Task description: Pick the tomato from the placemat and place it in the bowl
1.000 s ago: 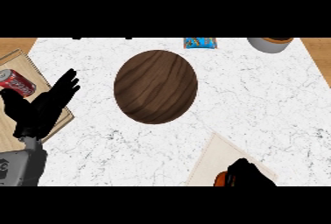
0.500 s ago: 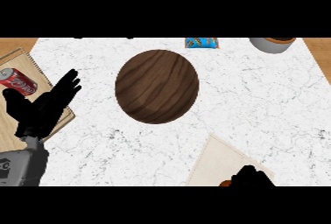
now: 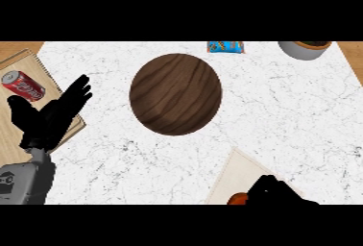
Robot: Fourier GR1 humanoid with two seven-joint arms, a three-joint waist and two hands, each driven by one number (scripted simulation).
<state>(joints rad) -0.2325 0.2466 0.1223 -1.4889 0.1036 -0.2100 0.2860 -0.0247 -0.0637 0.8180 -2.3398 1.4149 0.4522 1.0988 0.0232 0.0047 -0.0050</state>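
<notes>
The dark wooden bowl (image 3: 175, 93) sits in the middle of the white marble counter. A beige placemat (image 3: 239, 174) lies at the lower right, cut off by the view's edge. On it only a small orange-red part of the tomato (image 3: 238, 198) shows. My right hand (image 3: 278, 193) lies over the tomato from the right and hides most of it. My left hand (image 3: 51, 114) rests open at the left, fingers up, away from the bowl.
A red soda can (image 3: 22, 84) lies on a wooden board (image 3: 37, 62) at the far left. A blue packet (image 3: 227, 46) and a grey pot (image 3: 305, 49) stand along the back edge.
My right hand has shifted slightly over the tomato at the bottom edge. The tomato has shifted slightly on the placemat; the bowl and my left hand have stayed where they were.
</notes>
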